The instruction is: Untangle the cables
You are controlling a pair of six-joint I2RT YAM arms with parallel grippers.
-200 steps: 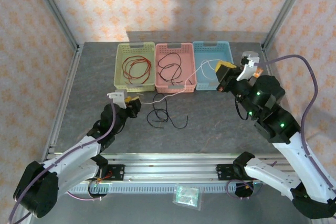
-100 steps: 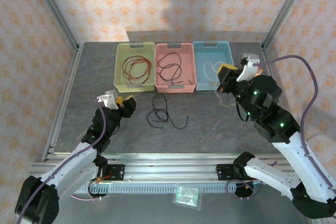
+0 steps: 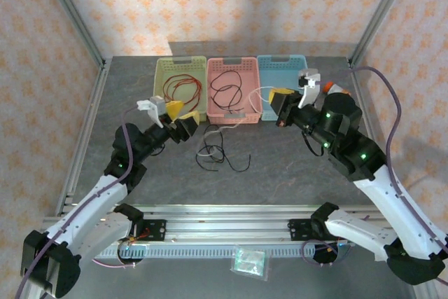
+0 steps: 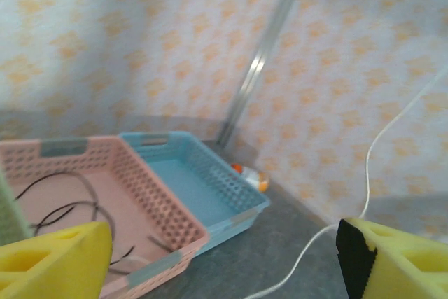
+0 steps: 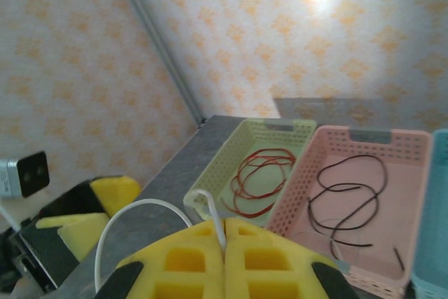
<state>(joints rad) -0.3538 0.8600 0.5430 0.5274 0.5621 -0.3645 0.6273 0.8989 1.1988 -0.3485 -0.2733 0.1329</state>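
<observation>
My right gripper [image 3: 278, 105] [image 5: 224, 237] is shut on the white cable [image 3: 241, 122] [image 5: 140, 206], held above the table in front of the blue basket [image 3: 288, 71]. That cable arcs left past the pink basket's front and drops onto the table beside a loose black cable [image 3: 222, 157]. My left gripper [image 3: 180, 121] [image 4: 224, 260] hangs open near the green basket's front corner. The white cable [image 4: 378, 141] runs past its right finger, with nothing between the pads. A red cable [image 3: 182, 91] [image 5: 262, 173] lies in the green basket. Another black cable [image 3: 227, 91] [image 5: 350, 197] lies in the pink basket.
The green basket [image 3: 159, 85], pink basket [image 3: 235, 63] and blue basket stand side by side at the back of the grey table [image 3: 280, 166]. Metal frame posts [image 3: 73, 26] flank the table. A small plastic packet [image 3: 250, 262] lies below the front rail.
My left arm swung up and right toward the baskets. My right gripper moved left, and the white cable now trails from it down to the table by the black cable.
</observation>
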